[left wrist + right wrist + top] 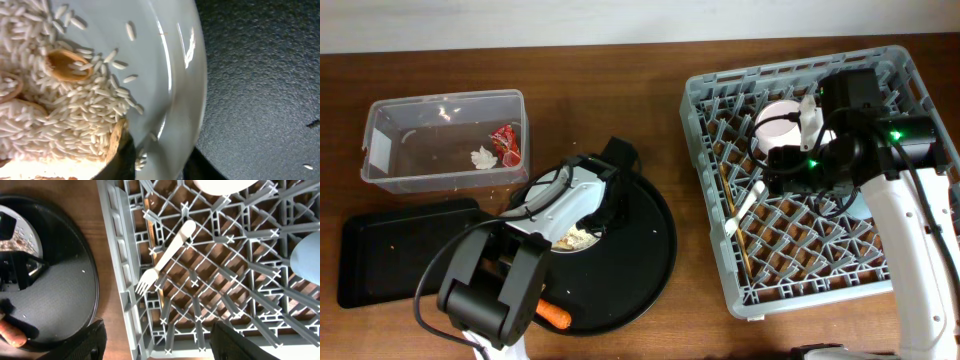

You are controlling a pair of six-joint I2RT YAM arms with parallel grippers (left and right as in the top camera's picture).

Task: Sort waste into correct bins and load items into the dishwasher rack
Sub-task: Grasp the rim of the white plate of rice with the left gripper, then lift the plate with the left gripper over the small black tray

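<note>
Far left: clear plastic rectangular tub (pixel 380 150) holds 1 red crinkled snack wrapper (pixel 507 143) and 1 crumpled white tissue (pixel 483 156). That part of the sorting looks done.

Below it: shallow black rectangular tray (pixel 390 255), only a few pale specks on it.

Centre: left gripper (pixel 160 162) straddles the rim of the pale green bowl (pixel 165 65), one dark finger inside and one outside, still closing on it. The bowl sits over the large round black tray (pixel 655 255). It carries a heap of pale rice-like food scraps (pixel 75 115) with at least 3 tan lumps (pixel 67 65) among them. Scraps not yet binned; this bowl not yet racked.

1 orange carrot (pixel 555 317) lies at the round tray's near edge, beside the left arm. Unsorted.

Right: large square grey plastic dishwasher rack (pixel 720 100). In it: 1 cream cup (pixel 780 125), 1 white plastic fork (pixel 167 255), and wooden chopsticks (pixel 738 235) along the left side, number not countable. A pale blue rounded form (pixel 307 255) at the frame edge is probably the small blue cup.

Right gripper (pixel 157 327) hangs over the rack, fingers spread wide, holding nothing.

Small pink bowl: not seen in any view.

Judgement: past halfway. Left to do: rice, carrot, green bowl.
</note>
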